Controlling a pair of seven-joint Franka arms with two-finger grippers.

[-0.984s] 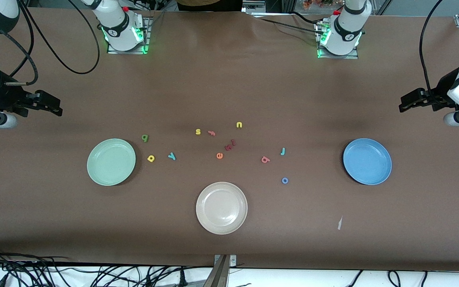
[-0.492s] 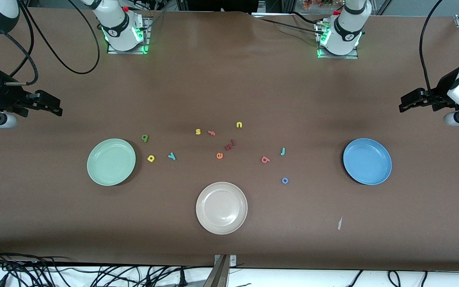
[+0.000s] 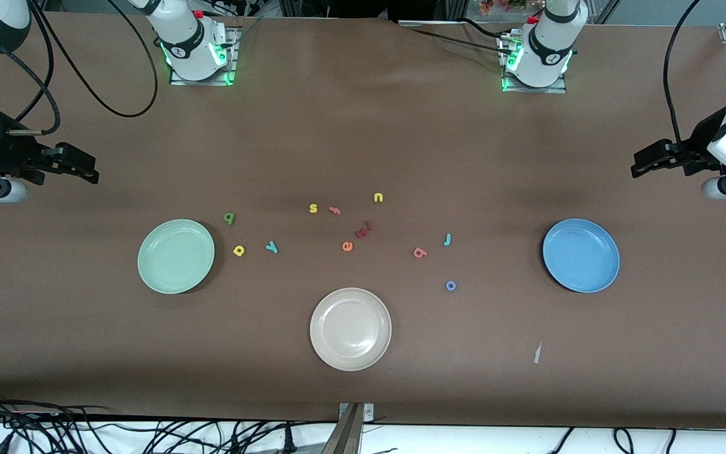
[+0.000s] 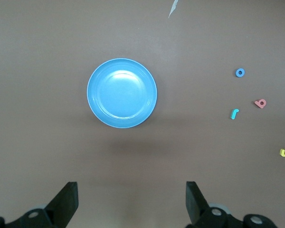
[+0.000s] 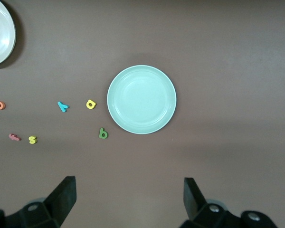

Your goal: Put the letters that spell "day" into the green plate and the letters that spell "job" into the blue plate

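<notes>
Nothing placed yet. Olive-green d [image 3: 229, 218], yellow rounded a [image 3: 239, 251] and teal y [image 3: 271, 246] lie on the table beside the empty round mint-green plate [image 3: 176, 277]. Salmon-red b [image 3: 420, 253], teal hooked j [image 3: 447, 239] and blue ring o [image 3: 450, 285] lie toward the empty round sky-blue plate [image 3: 580, 276]. Left gripper [image 3: 642, 165] and right gripper [image 3: 86, 170] wait at the table ends, fingers spread, holding nothing.

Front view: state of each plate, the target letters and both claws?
green plate: empty
blue plate: empty
beige plate: empty
d, a, y: on the table beside the green plate
j, o, b: on the table, apart from the blue plate
left claw: open, holding nothing
right claw: open, holding nothing
</notes>
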